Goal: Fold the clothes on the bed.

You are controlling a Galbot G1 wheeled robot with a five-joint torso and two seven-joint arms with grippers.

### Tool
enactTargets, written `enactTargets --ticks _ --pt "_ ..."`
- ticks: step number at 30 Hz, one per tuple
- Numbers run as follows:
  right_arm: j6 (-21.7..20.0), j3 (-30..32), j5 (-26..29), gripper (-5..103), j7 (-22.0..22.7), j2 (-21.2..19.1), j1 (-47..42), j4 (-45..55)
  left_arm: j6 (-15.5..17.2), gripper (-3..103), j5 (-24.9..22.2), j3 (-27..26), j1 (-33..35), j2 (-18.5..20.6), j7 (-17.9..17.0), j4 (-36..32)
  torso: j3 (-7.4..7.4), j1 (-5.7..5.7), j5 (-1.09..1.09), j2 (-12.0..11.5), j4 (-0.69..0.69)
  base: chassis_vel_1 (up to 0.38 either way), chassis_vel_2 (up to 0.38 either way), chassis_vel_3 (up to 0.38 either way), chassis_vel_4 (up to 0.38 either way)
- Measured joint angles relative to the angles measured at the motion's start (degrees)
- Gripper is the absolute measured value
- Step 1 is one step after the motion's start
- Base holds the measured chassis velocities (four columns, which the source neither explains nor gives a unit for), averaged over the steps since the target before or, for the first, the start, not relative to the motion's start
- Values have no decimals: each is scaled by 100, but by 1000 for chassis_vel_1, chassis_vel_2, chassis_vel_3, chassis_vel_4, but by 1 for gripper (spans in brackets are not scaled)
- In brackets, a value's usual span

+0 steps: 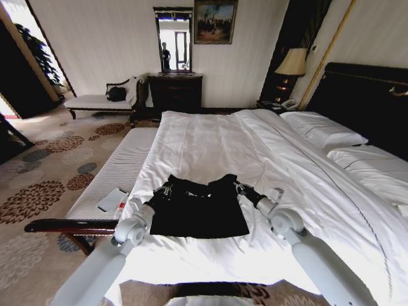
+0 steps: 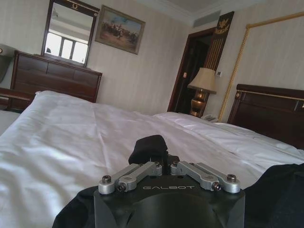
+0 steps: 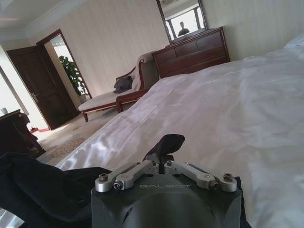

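Two end effectors pinch soft black T-shirt corners; smooth white bed.

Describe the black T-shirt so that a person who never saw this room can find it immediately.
Start at the large bed with white sheets and a dark headboard. On its near end lies the black T-shirt, with the left gripper and the right gripper each pinching one far corner of it. It is the one dark thing on the white bedding; the grey slab lies on the bench beside the bed.
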Motion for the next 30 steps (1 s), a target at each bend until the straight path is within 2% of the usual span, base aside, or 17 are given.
enactTargets --ticks 14,30 --pt "121 142 -366 1 15 91 -763 355 -181 3 212 -407 763 82 0 -340 0 0 0 0 1 0 0 0 0" --pt "310 560 -780 1 -198 238 -1574 766 -404 3 745 -208 1068 -22 0 -180 -1 0 0 0 1 0 0 0 0"
